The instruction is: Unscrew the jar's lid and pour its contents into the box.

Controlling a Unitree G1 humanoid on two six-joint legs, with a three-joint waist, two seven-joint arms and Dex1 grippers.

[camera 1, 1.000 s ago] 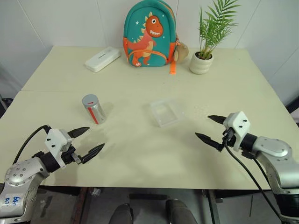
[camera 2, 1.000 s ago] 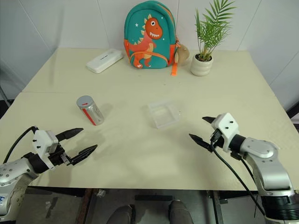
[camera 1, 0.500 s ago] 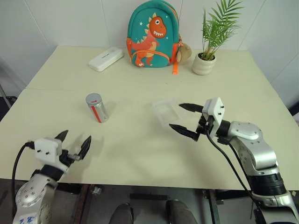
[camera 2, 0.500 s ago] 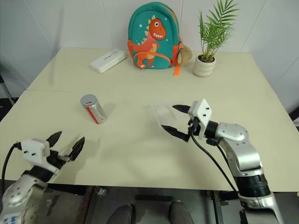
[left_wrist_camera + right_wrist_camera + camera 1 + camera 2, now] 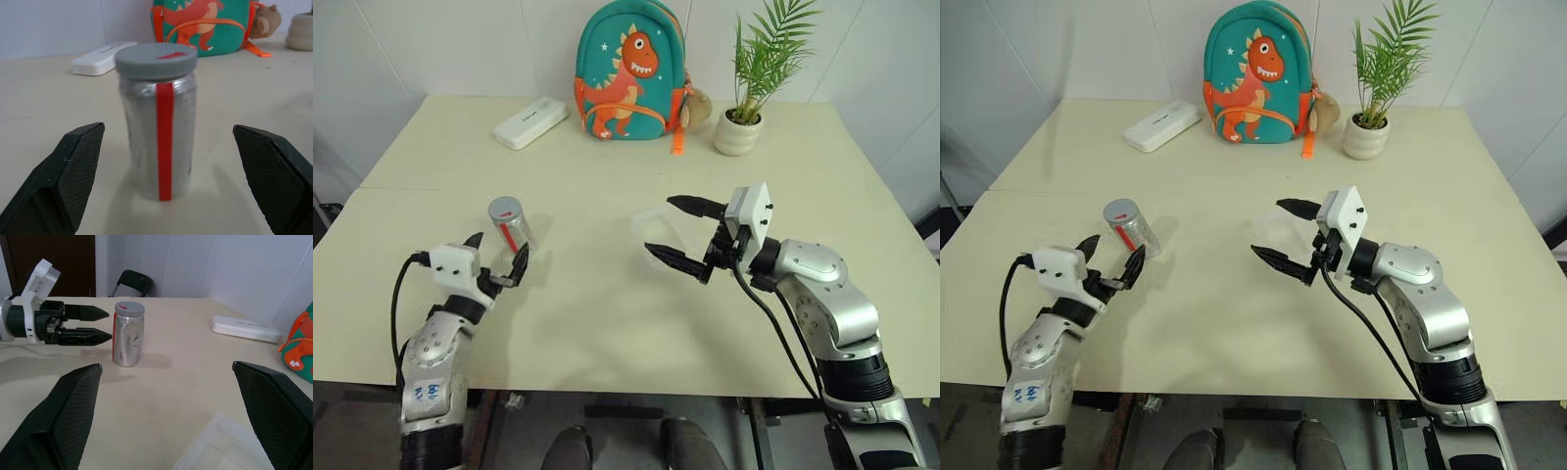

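Note:
The jar (image 5: 514, 230), a silvery cylinder with a red stripe, stands upright on the table with its grey lid (image 5: 505, 209) screwed on. Its contents are hidden inside. My left gripper (image 5: 497, 255) is open just in front of the jar, one finger on each side and neither touching; in the left wrist view the jar (image 5: 159, 132) stands between the fingertips. My right gripper (image 5: 661, 227) hangs open above the clear box (image 5: 656, 235), which it partly covers. The right wrist view looks across the box (image 5: 220, 445) to the jar (image 5: 128, 338) and the left gripper (image 5: 108, 324).
A dinosaur backpack (image 5: 626, 73), a flat white case (image 5: 529, 122) and a potted plant (image 5: 737, 132) stand along the table's far side. Bare table (image 5: 597, 313) lies between the grippers and the near edge. A dark chair (image 5: 132, 281) stands beyond the table.
My left gripper has come forward from the near edge up to the jar. My right gripper has swung left and risen, from right of the box to above it. Both stayed open.

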